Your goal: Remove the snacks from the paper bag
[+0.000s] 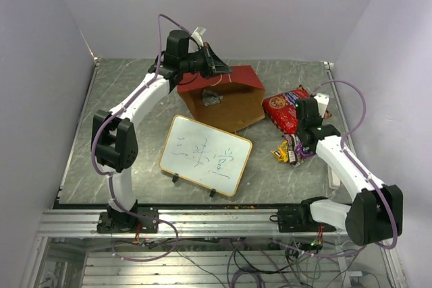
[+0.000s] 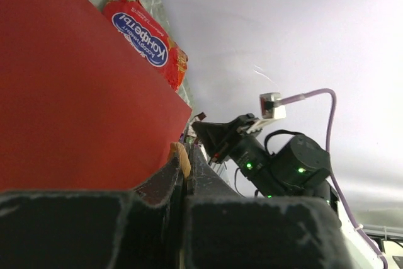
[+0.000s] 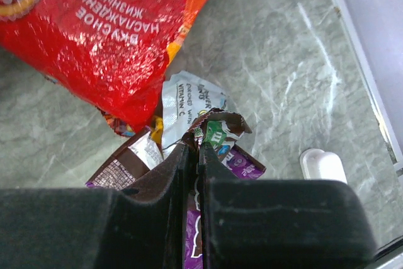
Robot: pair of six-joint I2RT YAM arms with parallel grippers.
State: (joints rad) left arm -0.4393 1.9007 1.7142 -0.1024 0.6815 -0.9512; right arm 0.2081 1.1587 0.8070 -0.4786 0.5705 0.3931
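The paper bag (image 1: 229,80) lay on its side at the middle of the table's (image 1: 121,106) far edge, red wall up, its brown mouth gaping toward the near edge. The left gripper (image 1: 220,68) was clamped on the bag's paper handle; its wrist view showed the jaws pressed together on a thin kraft strip. Inside lay what looked like one silvery packet (image 1: 210,98). The whiteboard (image 1: 206,155) stood in front of the bag, toward the near edge. The chip bag (image 1: 287,107) was out, lying toward the right edge, long axis roughly far to near. Just nearside of it sat a heap of small packets (image 1: 291,148). The right gripper (image 1: 302,138) was above that heap, pinched shut on a brown packet (image 3: 217,131), with a purple one (image 3: 242,163) touching it. A white block (image 3: 322,165) lay apart, by the right edge. The silvery packet lay left of the right gripper and farther back. The left arm was nearer but busy with the handle, so I judged the right would have to let go and reach across.
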